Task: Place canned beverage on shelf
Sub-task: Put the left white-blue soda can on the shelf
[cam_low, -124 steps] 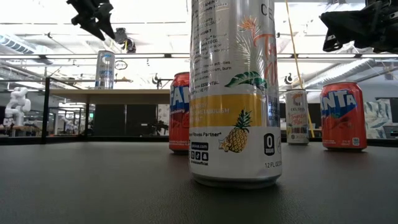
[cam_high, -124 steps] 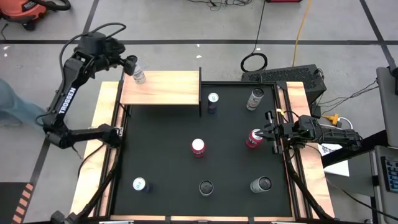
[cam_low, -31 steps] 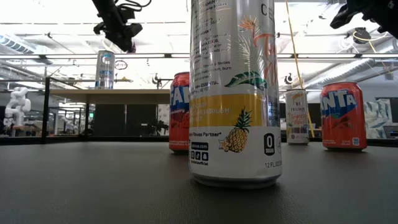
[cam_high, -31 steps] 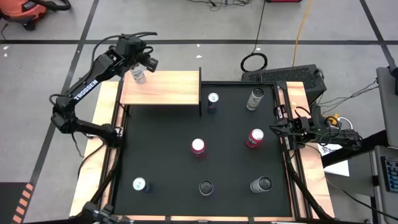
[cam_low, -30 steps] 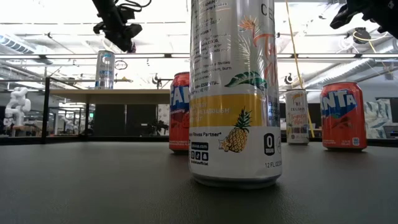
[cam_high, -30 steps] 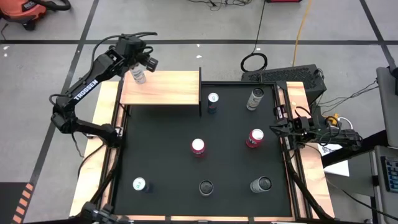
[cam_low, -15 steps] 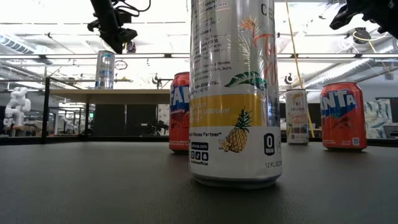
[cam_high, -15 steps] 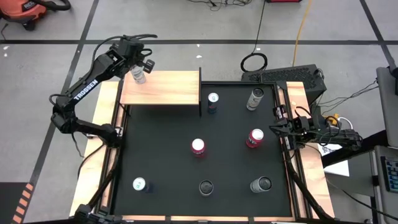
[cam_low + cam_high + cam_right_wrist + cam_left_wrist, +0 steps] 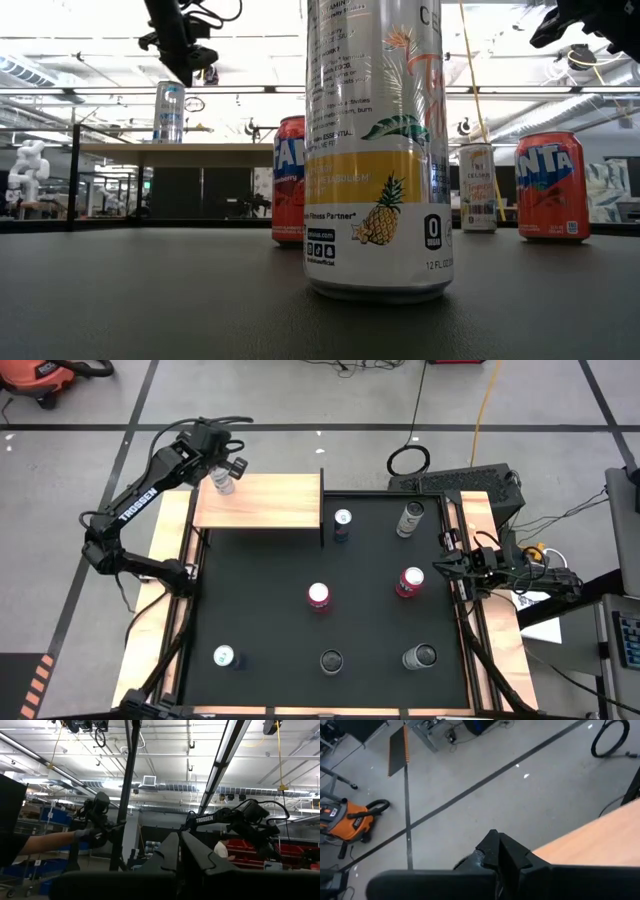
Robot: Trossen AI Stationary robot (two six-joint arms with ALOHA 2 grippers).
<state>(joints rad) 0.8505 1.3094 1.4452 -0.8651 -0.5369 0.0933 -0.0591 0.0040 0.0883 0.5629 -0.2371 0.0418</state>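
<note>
A slim silver can [image 9: 223, 482] [image 9: 168, 112] stands upright on its base at the far left corner of the pale wooden shelf [image 9: 265, 502] [image 9: 200, 152]. My left gripper [image 9: 233, 464] [image 9: 188, 72] hangs shut just above and beyond the can's top, clear of it. In the left wrist view its fingers [image 9: 495, 845] lie together, with the shelf's board [image 9: 600, 840] beside them and the can out of view. My right gripper [image 9: 437, 566] [image 9: 175, 842] waits shut at the mat's right edge, pointing up.
Several cans stand on the black mat [image 9: 260, 610]: two near the shelf's right end [image 9: 343, 520] [image 9: 410, 516], two red ones mid-mat [image 9: 319, 595] [image 9: 411, 580], three along the near edge [image 9: 223, 656] [image 9: 331, 660] [image 9: 420, 656]. A black post [image 9: 322, 510] bounds the shelf's right end.
My left gripper has shut its fingers and tipped a little farther down while staying above the shelf's far left corner. The silver can on the shelf has kept still and upright.
</note>
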